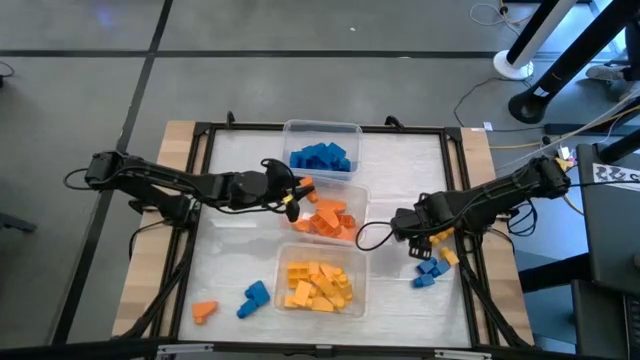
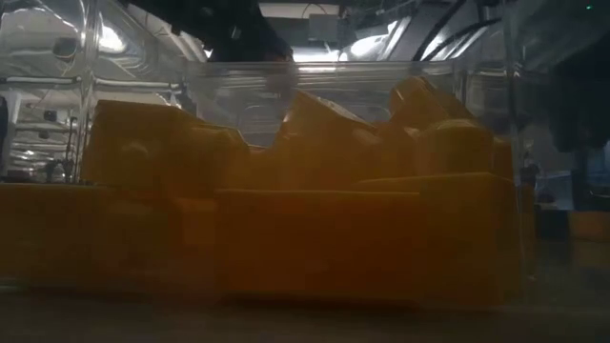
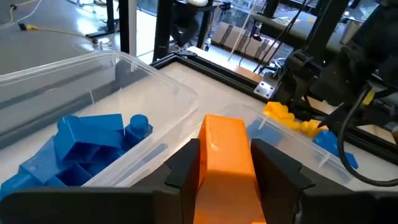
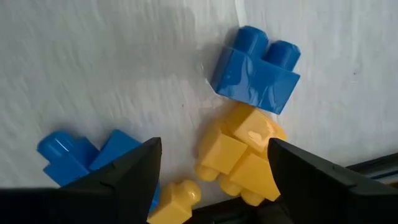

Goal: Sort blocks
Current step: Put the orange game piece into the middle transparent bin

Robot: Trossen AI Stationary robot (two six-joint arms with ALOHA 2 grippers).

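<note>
A white table (image 1: 400,180) with a black frame stands on a grey floor, and three clear tubs sit in a row down its middle. The tub at 12 o'clock (image 1: 322,128) holds blue blocks (image 1: 321,158). The middle tub (image 1: 357,196) holds orange blocks (image 1: 328,220). The tub at 6 o'clock (image 1: 362,290) holds yellow blocks (image 1: 318,285), and in the low view those yellow blocks fill almost the whole picture. The left gripper (image 1: 296,192) comes in from 9 o'clock and hangs at the near edge of the middle tub, next to the blue tub. Its two fingers are squeezed onto an orange block (image 3: 224,163), one finger on each side. The right gripper (image 1: 412,238) comes in from 3 o'clock and sits low over a small heap of loose blocks on the table. Its fingers are spread wide and hold nothing. Between them lie a yellow block (image 4: 245,157) and a blue block (image 4: 256,70), touching each other, with two more blue blocks (image 4: 81,155) and a small yellow piece (image 4: 177,199) beside them. Down at 7 o'clock, one loose orange block (image 1: 204,311) and one loose blue block (image 1: 253,298) lie near each other on the table.
</note>
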